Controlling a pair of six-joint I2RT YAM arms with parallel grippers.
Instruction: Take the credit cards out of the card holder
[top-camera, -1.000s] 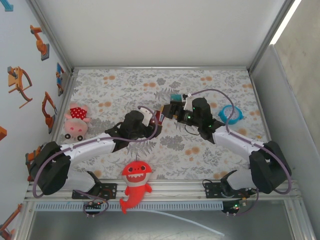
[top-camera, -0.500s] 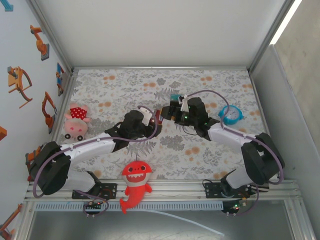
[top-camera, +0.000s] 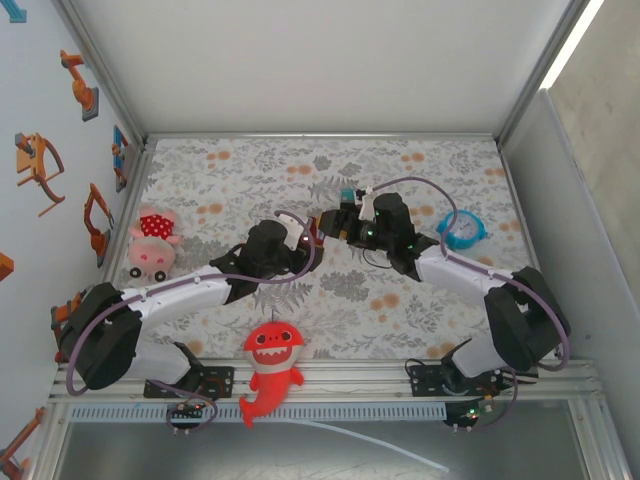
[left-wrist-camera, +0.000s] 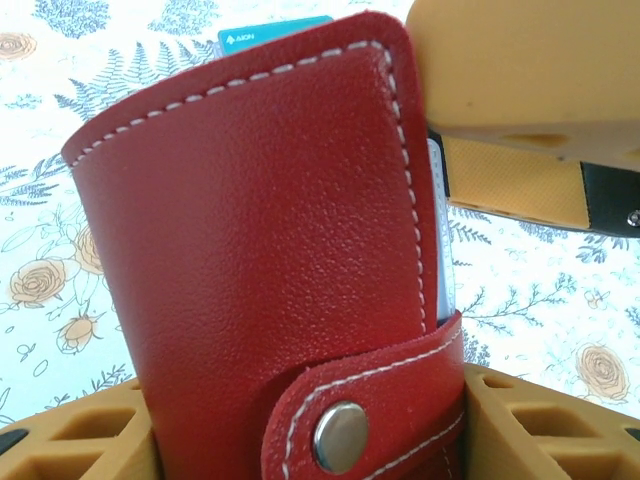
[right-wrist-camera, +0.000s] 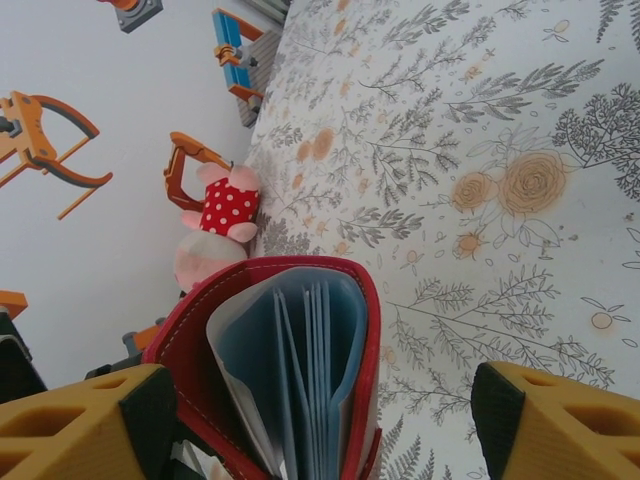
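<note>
Right now the card holder (right-wrist-camera: 270, 300) stands on end above the middle of the worktop (top-camera: 400, 170), clamped near its lower end by my left gripper (top-camera: 303, 236). Its open mouth faces my right gripper (top-camera: 337, 222). The credit cards (right-wrist-camera: 316, 370) sit edge-on between those wide-spread, empty jaws, closer to one finger. I judge the right arm should pull along the cards' length.
</note>
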